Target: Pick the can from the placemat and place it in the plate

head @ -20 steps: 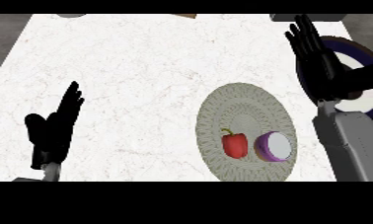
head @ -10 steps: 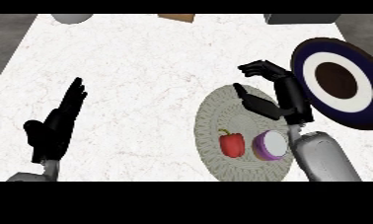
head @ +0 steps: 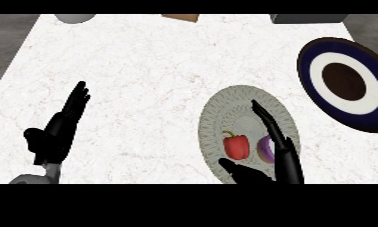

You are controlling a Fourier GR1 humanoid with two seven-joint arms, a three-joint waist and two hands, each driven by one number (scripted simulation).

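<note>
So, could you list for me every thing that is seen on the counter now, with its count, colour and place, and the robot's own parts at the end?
Counter: one, white marbled, fills the view.
Placemat: one, round, grey-green, right of centre.
Red pepper: one, red with a green stem, on the placemat.
Can: one, purple with a white top, on the placemat beside the pepper, partly behind the right hand.
Plate: one, dark blue, white and brown rings, right edge.
Objects at the far edge: three, grey, brown and dark grey, cut off; cannot tell what they are.
Left hand: black, open, resting at lower left.
Right hand: black, fingers straight, over the placemat by the can.
</note>
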